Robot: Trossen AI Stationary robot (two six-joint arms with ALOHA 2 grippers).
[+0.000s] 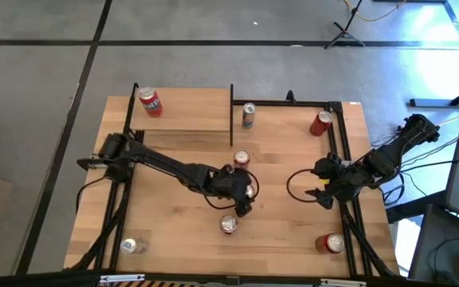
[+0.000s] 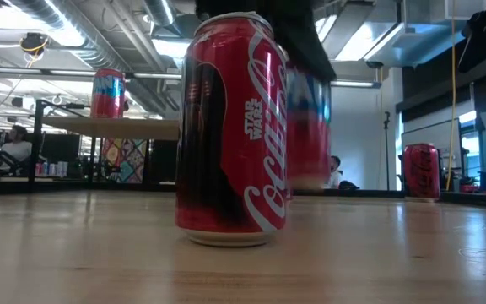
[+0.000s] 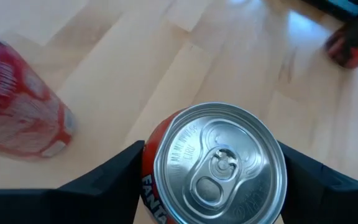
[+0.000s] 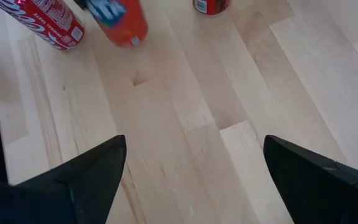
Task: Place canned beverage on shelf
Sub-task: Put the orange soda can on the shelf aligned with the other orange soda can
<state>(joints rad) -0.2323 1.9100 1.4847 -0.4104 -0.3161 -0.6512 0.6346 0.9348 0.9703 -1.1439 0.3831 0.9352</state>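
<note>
Seemingly rigid but slick, the orange can point(image 3: 213, 165) sat pinched mid-wall by the left gripper point(image 1: 244, 196); right gripper point(image 1: 322, 191) jaws spread.

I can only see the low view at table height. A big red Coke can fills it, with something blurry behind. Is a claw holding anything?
Observer: Yes. The left claw is shut on an orange Fanta can, fingers on either side.
Operator: What is the other arm doing?
Observer: The right claw hangs open and empty above the bare tabletop.
Operator: Are there any cans outside my picture?
Observer: A silver can sits near the table's bottom-left corner in the high view.
</note>
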